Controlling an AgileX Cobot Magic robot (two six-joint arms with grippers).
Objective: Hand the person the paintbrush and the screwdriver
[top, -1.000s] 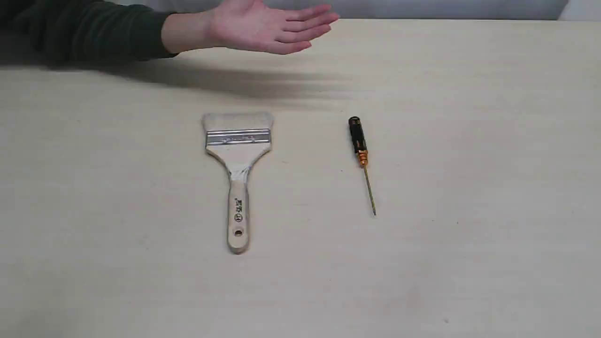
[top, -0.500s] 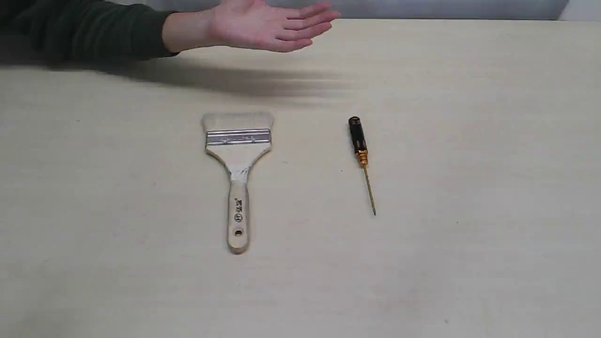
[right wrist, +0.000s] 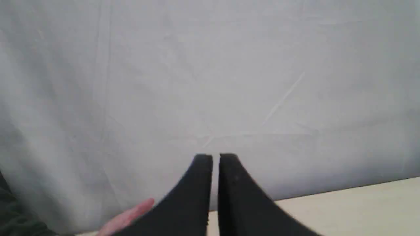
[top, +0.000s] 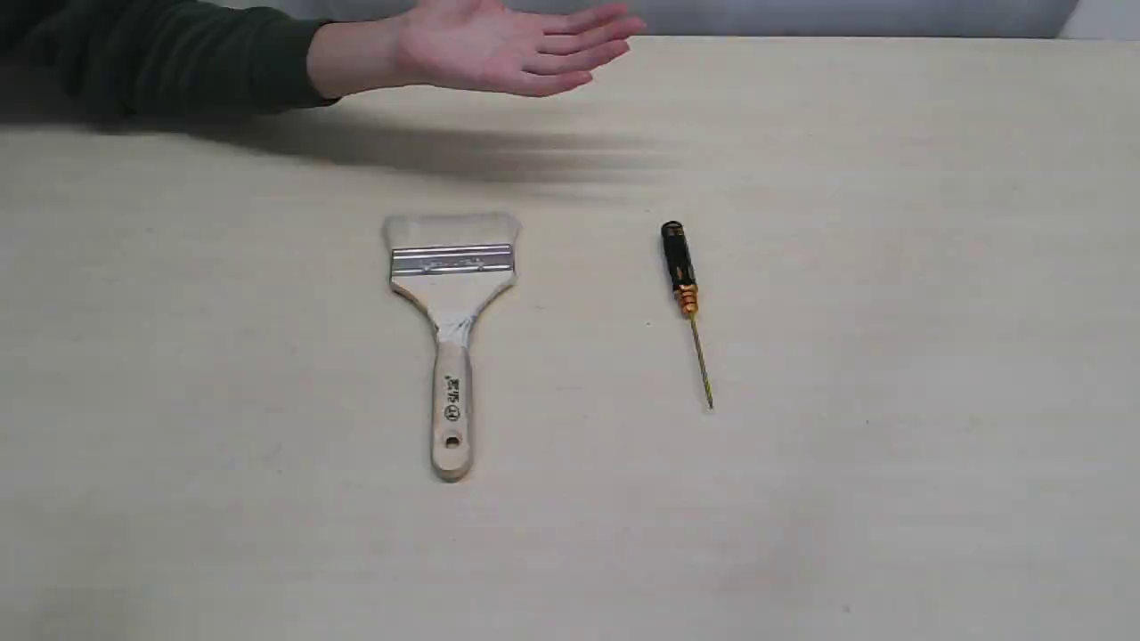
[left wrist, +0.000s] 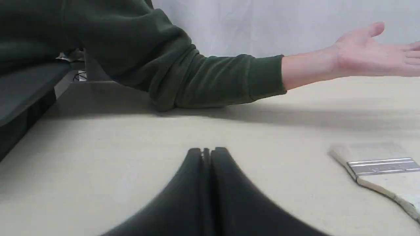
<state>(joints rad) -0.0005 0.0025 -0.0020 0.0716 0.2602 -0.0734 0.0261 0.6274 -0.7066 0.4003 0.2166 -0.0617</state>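
The paintbrush [top: 451, 329] lies flat at the table's middle left, bristles toward the far side, handle pointing near; its ferrule end [left wrist: 380, 167] shows in the left wrist view. To its right lies the screwdriver [top: 685, 298], black handle far, thin shaft near. The person's open hand [top: 508, 49] hovers palm-up over the far edge, green sleeve [left wrist: 183, 75] behind it. No arm appears in the exterior view. My left gripper [left wrist: 206, 151] is shut and empty, low over the table, left of the brush. My right gripper [right wrist: 211, 157] is shut and empty, raised, facing the backdrop, fingertips of the hand [right wrist: 126, 218] below it.
The pale wooden table [top: 891, 267] stretches around both tools. A grey-white cloth backdrop [right wrist: 210, 65] stands behind the far edge. A dark bench or shelf [left wrist: 23, 91] sits beyond the table's left side.
The person's hand has risen very slightly. The paintbrush and the screwdriver have stayed where they were.
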